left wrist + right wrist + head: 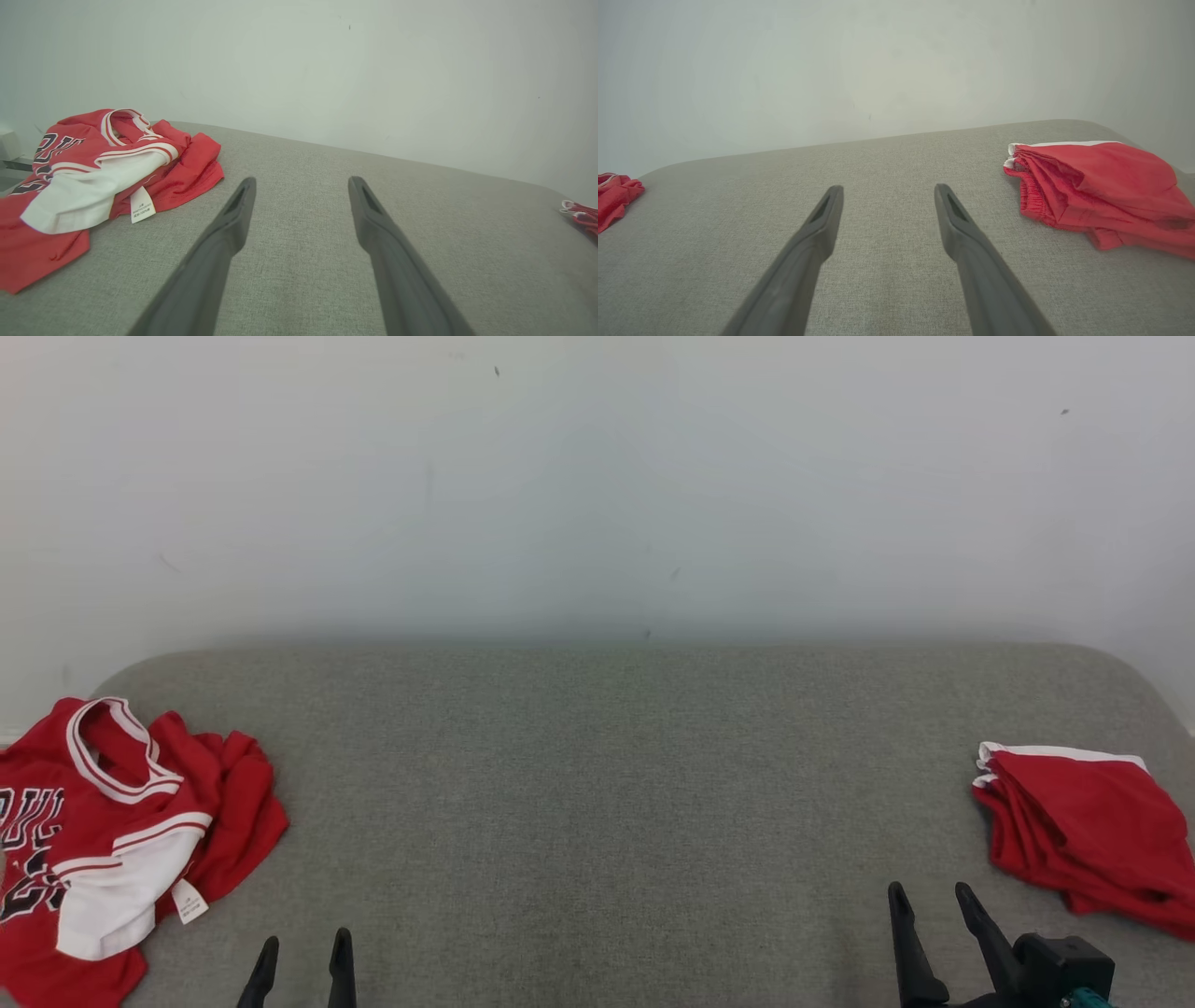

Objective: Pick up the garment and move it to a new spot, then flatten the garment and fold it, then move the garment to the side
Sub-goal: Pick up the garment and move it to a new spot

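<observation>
A crumpled red jersey (112,821) with white trim, black lettering and a white tag lies heaped at the left end of the grey cushion (597,784); the left wrist view has the jersey (93,177) at its left. Folded red shorts (1088,826) with a white band rest at the right end, seen as the shorts (1097,191) in the right wrist view. My left gripper (303,947) is open near the front edge, just right of the jersey, holding nothing. My right gripper (932,893) is open too, just left of the shorts, above bare cushion.
A pale wall (597,476) rises directly behind the cushion. The cushion's rounded back corners curve down at both ends. A wide stretch of bare grey fabric lies between the two garments.
</observation>
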Robot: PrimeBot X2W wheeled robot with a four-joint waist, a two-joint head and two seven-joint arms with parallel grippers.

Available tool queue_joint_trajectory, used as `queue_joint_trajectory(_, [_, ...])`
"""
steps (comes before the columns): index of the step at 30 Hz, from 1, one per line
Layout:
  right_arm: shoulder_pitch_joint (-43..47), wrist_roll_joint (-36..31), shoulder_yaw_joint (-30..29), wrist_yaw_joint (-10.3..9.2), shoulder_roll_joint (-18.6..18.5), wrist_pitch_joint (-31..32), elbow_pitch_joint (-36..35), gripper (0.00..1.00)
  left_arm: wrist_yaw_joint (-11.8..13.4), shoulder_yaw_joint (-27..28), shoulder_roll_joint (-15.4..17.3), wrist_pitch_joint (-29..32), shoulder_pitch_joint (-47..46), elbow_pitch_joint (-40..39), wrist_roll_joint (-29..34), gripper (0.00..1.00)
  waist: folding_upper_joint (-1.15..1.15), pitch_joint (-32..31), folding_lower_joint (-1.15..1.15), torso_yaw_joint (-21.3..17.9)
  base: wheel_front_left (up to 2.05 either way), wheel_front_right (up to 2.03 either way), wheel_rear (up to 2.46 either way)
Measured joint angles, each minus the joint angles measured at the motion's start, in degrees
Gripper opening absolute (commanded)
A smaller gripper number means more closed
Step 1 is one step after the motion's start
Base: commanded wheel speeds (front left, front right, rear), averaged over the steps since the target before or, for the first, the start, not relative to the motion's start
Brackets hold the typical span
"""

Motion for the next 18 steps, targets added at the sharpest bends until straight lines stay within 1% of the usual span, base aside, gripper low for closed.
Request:
queue_joint_trajectory(6, [0.12, 0.83, 0.80, 0.00, 0.00, -0.60, 0.30, 1.00, 0.00, 0.14, 0.74, 0.00, -0.14, -0.44, -0.04, 1.00, 0.00, -0.02, 0.00, 2.90, 0.00, 0.00, 0.00])
queue_joint_trajectory(7, [0.12, 0.83, 0.80, 0.00, 0.00, -0.60, 0.30, 1.00, 0.00, 0.14, 0.74, 0.00, -0.14, -0.44, -0.04, 1.00, 0.00, -0.02, 0.00, 2.90, 0.00, 0.00, 0.00])
queue_joint_trajectory(8, [0.27, 1.30, 1.19, -0.01, 0.00, -0.79, 0.52, 1.00, 0.00, -0.11, 1.07, 0.00, -0.05, -0.67, -0.04, 1.00, 0.00, -0.01, 0.00, 4.30, 0.00, 0.00, 0.00])
queue_joint_trajectory(9, [0.27, 1.30, 1.19, -0.01, 0.00, -0.79, 0.52, 1.00, 0.00, -0.11, 1.07, 0.00, -0.05, -0.67, -0.04, 1.00, 0.00, -0.01, 0.00, 4.30, 0.00, 0.00, 0.00])
queue_joint_trajectory(18, [0.60, 3.24, 3.98, -0.01, 0.00, -1.98, 1.23, 1.00, -0.01, 1.09, 2.40, 0.01, 0.78, -1.96, 0.23, 1.00, 0.00, 0.04, 0.00, 12.71, 0.00, 0.00, 0.00])
